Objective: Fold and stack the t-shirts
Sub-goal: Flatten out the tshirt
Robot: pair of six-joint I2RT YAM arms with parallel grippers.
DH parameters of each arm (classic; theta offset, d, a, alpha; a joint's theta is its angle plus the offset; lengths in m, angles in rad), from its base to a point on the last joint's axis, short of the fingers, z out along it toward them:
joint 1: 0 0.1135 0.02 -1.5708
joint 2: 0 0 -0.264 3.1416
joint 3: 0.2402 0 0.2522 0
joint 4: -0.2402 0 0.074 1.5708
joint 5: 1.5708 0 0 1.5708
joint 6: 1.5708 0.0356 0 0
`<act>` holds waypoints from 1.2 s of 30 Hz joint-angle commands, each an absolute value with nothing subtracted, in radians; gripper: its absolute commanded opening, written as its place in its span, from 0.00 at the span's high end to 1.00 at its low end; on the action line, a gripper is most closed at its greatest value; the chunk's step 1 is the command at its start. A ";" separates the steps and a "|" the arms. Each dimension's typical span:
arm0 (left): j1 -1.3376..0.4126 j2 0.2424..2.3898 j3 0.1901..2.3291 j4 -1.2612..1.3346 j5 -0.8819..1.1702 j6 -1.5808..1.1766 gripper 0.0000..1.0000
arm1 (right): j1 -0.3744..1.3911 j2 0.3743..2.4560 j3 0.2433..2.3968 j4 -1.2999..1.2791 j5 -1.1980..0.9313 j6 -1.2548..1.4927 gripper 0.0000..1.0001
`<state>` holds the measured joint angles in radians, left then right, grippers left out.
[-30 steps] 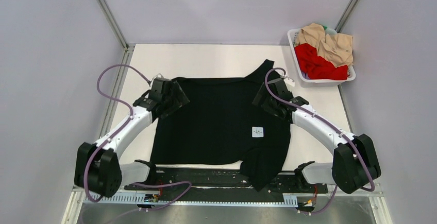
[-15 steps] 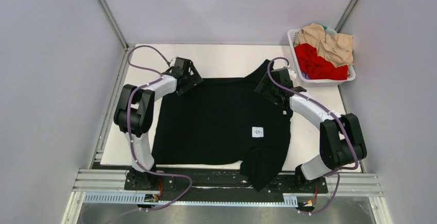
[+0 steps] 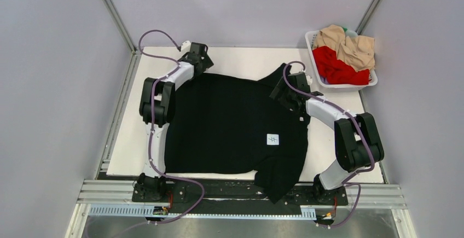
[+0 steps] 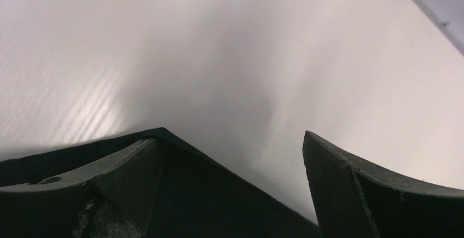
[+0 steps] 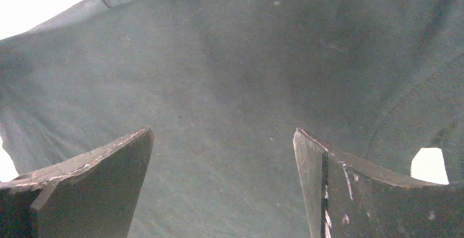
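Bench (image 3: 246, 56) of white board, grey walls close on the left, far and right sides, metal rail (image 3: 241, 194) along the near edge. Spread flat over most of it, black t-shirt (image 3: 230, 123), small white square tag (image 3: 272, 139) face up toward the near right. Far edge of the cloth fairly straight, stopping short of a broad bare strip at the back. Left edge roughly parallel to the bench side, with a narrow bare band between. Near right corner bunched and draped over the near edge onto the rail. Far right part peaked up in a ridge beside the right tool (image 3: 284, 89). Right tool open, fingers (image 5: 82, 194) wide apart just above dark cloth, a sliver of white bench at the upper left of its wrist view. Left tool (image 3: 199, 57) at the shirt's far left corner, likewise open, fingers (image 4: 98, 194) spread over the shirt's edge and bare bench. White plastic basket (image 3: 319, 79) at the far right corner, near the raised ridge, bare bench between. Heaped above its rim, crumpled red t-shirt (image 3: 336, 68) and beige t-shirt (image 3: 350, 45). Widest free room along the back strip between left tool and basket; thinner margin on the right, crossed by the right arm.
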<state>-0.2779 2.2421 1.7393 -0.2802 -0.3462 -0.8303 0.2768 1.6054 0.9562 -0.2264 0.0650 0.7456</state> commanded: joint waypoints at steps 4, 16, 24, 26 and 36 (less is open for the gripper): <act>-0.189 2.398 2.054 -0.372 -0.408 -0.761 0.00 | 0.272 1.635 0.965 -0.114 0.034 0.709 0.00; -0.174 2.379 2.194 -0.349 -0.496 -0.408 0.00 | 0.273 1.784 1.167 -0.093 -0.053 0.646 0.00; -0.078 2.419 2.270 -0.294 -0.278 -0.299 0.00 | 0.274 1.726 1.126 -0.100 -0.140 0.626 0.00; -0.042 2.448 2.284 -0.252 -0.097 -0.267 0.00 | 0.276 1.693 1.097 -0.101 -0.157 0.615 0.00; -0.003 2.381 2.197 -0.249 0.166 -0.302 0.00 | 0.306 1.577 1.045 -0.129 -0.160 0.565 0.00</act>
